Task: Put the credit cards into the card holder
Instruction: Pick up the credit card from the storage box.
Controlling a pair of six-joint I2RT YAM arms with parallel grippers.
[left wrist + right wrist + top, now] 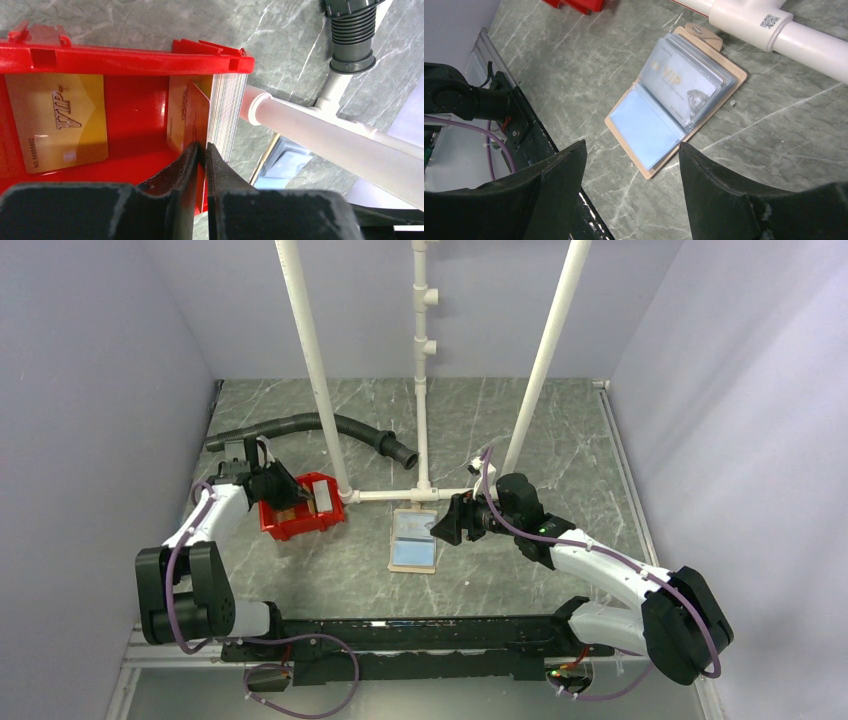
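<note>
The left arm (215, 515) reaches forward, well left of the card holder (413, 540), its jaws pinched on a credit card (197, 115) (barely a sliver of gap). The right arm (590, 560) stretches leftward, jaws spread wide just right of the card holder.

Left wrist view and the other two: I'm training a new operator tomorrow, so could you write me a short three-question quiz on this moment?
1. True or false: the card holder lies folded shut.
2. Inside the red bin, the left gripper pinches: A) a credit card B) the grey hose C) the card holder.
3. Fill in: above the card holder, the right gripper has its jaws ____.

Key: 1 false; 2 A; 3 open.
</note>
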